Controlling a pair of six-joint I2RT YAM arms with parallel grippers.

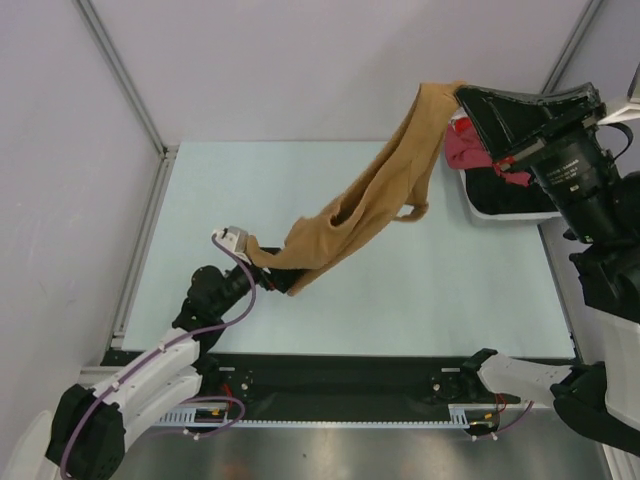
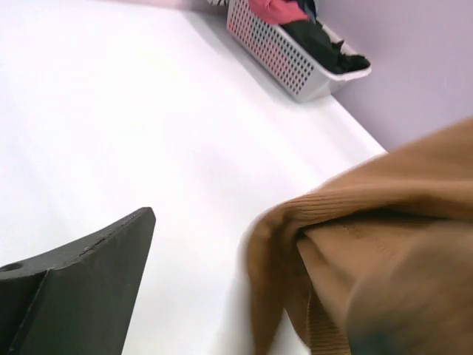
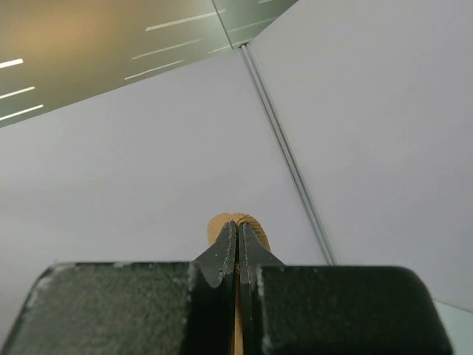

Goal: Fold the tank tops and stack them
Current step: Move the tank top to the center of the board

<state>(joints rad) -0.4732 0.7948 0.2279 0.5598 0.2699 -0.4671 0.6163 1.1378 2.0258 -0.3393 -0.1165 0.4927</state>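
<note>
**Tan top strung between two arms above the table**

The tan tank top (image 1: 380,195) hangs in mid-air as one long diagonal band, running from the upper right of the overhead frame down to centre left. Its upper end is pinched in the right gripper (image 1: 462,95). Seen from that wrist, the fingers meet tip to tip, with a fold of tan cloth poking out between them.

The lower end bunches at the left gripper (image 1: 250,252), low over the table (image 1: 420,290). The jaws there stand wide: one dark finger (image 2: 89,274) is bare at the lower left of the wrist view, while ribbed tan cloth fills the lower right and hides the other finger. Whether the cloth rests on that hidden finger, or touches the surface below, cannot be told.

The table is a pale mint sheet. A white lattice basket (image 1: 500,208) sits at its right edge, in the upper right of the frame, with red and dark garments inside. Pale lilac walls (image 1: 300,70) close in the space, with grey metal posts (image 1: 120,70) running up the corners.
</note>
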